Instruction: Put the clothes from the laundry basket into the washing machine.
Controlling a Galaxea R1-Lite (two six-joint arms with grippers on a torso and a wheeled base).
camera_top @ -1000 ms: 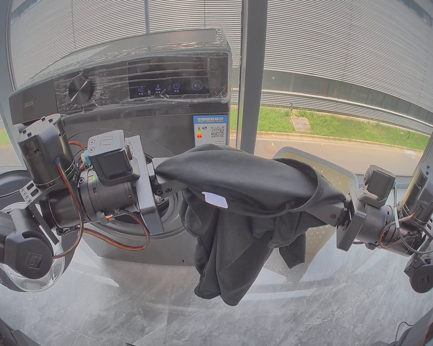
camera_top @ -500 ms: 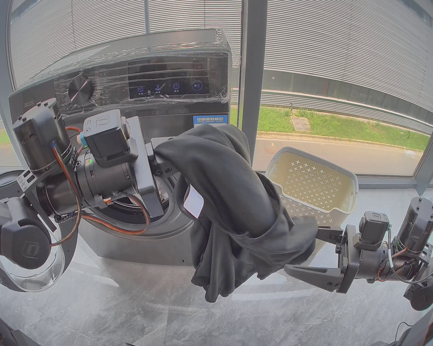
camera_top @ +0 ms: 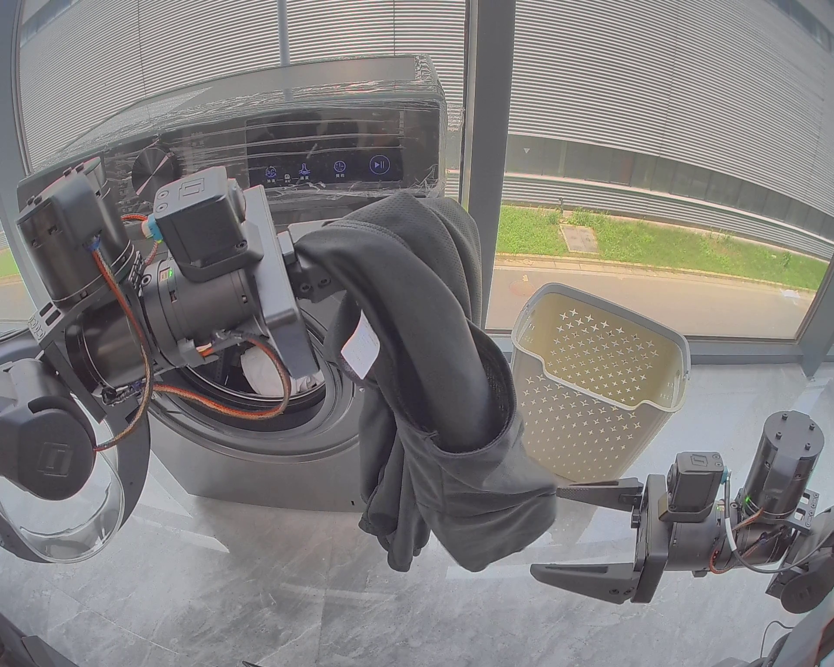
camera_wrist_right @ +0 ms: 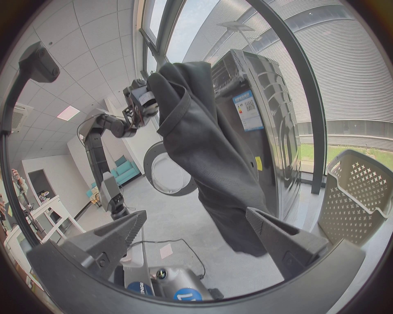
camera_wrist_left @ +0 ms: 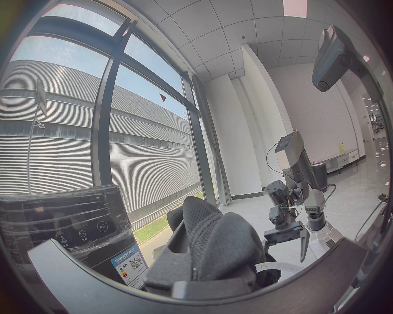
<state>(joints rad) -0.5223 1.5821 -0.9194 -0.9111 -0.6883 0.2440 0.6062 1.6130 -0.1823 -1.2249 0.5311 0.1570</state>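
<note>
Black garment (camera_top: 434, 365) hung from left gripper (camera_top: 306, 260), clamped on it, tips cloth-hidden. Right gripper (camera_top: 549, 531) gaped wide, near hem's right.

Daylight floods a glass-fronted room with a pale stone floor.

A grey, marble-patterned floor (camera_top: 261, 599) is laid up to tall windows (camera_top: 660, 113), which are divided by a dark upright mullion (camera_top: 486, 130). Beyond the glass, a building front (camera_top: 695, 78) clad in horizontal slats is seen, with a strip of grass (camera_top: 669, 243) and a paved road (camera_top: 747, 304) below it. Blue sky (camera_wrist_left: 147, 65) is shown above the building. The ceiling (camera_wrist_left: 245, 37) is made of square white tiles, into which 1 lit panel (camera_wrist_left: 295, 7) is set. White walls (camera_wrist_left: 315, 102) and a pale curtain (camera_wrist_left: 219, 171) are seen beside the glazing. Farther back, a teal sofa (camera_wrist_right: 127, 169) and a white table (camera_wrist_right: 47, 208) are placed.
</note>
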